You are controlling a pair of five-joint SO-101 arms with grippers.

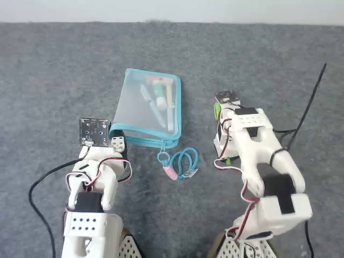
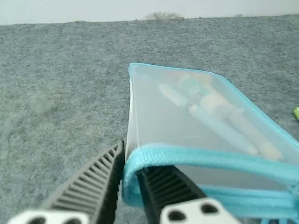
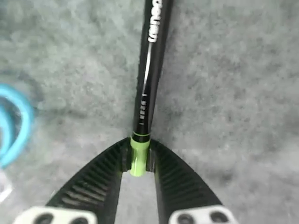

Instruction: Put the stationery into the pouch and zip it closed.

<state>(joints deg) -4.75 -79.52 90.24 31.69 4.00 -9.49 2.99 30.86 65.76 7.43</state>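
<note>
Surface: I'm working over a grey, felt-like counter [image 1: 64, 70] that runs up to a pale wall [image 1: 172, 9] along the top of the high view.
Pouch: The translucent zip pouch [image 1: 142, 107] with teal trim lies at centre frame with its near-left mouth edge held up. Pens and other stationery [image 1: 158, 99] show through its skin.
Left pincer: My left pincer [image 2: 131, 161] is narrow, nipping the teal zip edge at the pouch's lower-left corner.
Right pincer: My right pincer [image 3: 138, 151] is clamped on a black pen [image 3: 149, 70] at its green band, right of centre and apart from the pouch.
Zip pull: A blue cord loop [image 1: 185, 160] with a pink charm [image 1: 171, 173] lies just below the pouch's lower-right corner.
Zip: I cannot tell how far it stands open.
Pouch handling: I judge it light and floppy, likely to slide or buckle unless pinned. The stitched trim should hold better than the slick film.
Pen handling: It looks light, stiff and smooth. Gripped near one end, it may pivot.
</note>
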